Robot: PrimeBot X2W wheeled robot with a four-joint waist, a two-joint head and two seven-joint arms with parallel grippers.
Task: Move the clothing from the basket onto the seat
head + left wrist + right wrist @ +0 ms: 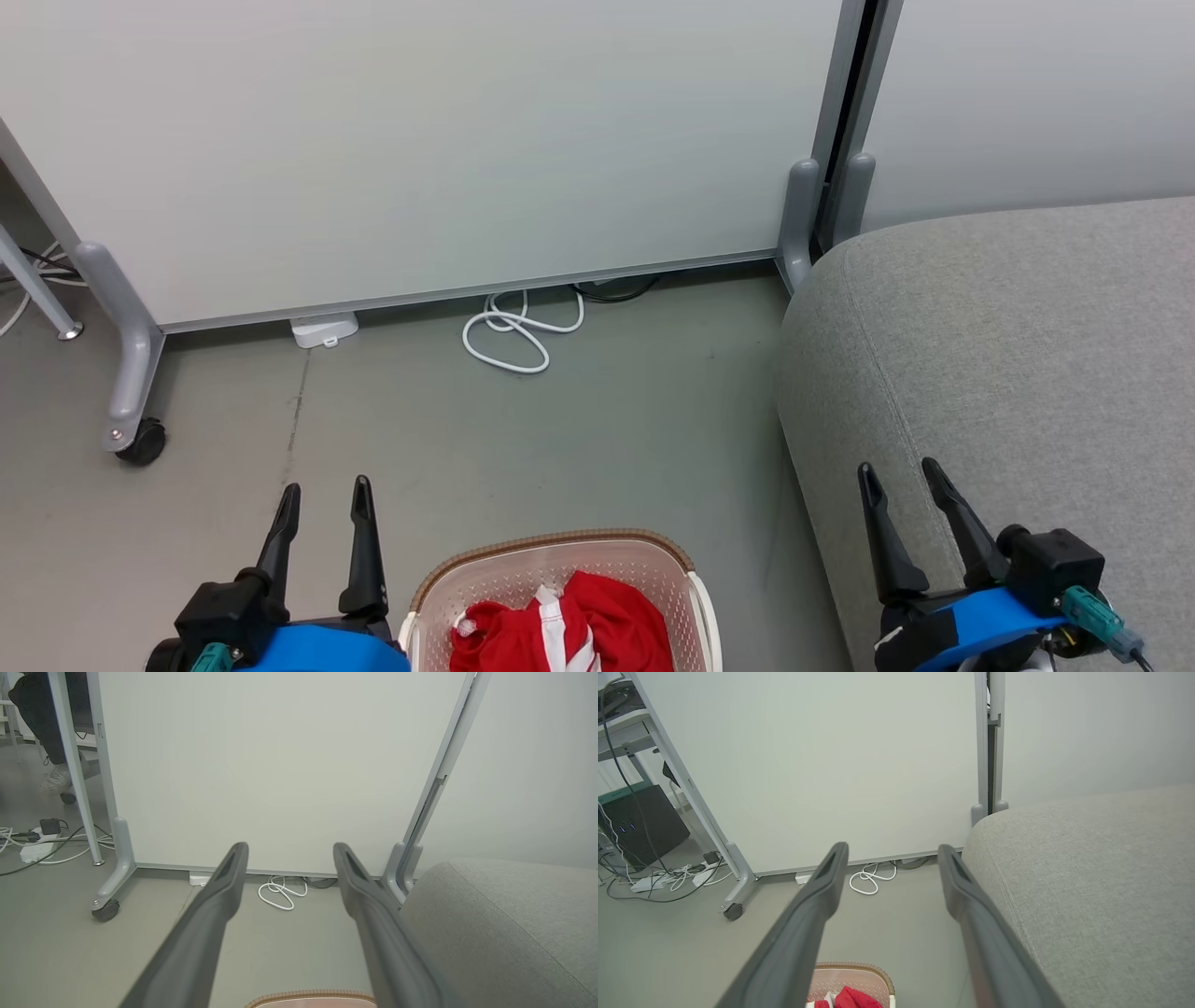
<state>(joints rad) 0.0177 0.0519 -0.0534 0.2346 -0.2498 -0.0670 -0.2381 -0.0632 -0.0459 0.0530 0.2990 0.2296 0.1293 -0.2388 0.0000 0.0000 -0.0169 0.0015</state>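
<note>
The cream basket [560, 560] with its brown rim stands on the floor at the bottom middle of the head view. Red clothing [579, 625] with white trim lies bunched inside it. The light-grey seat [1008, 373] fills the right side. My left gripper [325, 493] is open just left of the basket, with nothing between its fingers. My right gripper [901, 476] is open over the seat's front edge, also empty. The left wrist view shows the basket rim [310, 996] between the left gripper [289, 848] fingers. The right wrist view shows the basket [859, 977], the clothing [852, 998] and the seat [1087, 882].
A white partition panel [420, 140] on grey wheeled feet [140, 439] stands behind the basket. A coiled white cable [518, 331] and a white adapter [324, 329] lie at its base. Bare grey floor lies between the partition and the basket. A person's shoe [56, 779] shows beyond the partition.
</note>
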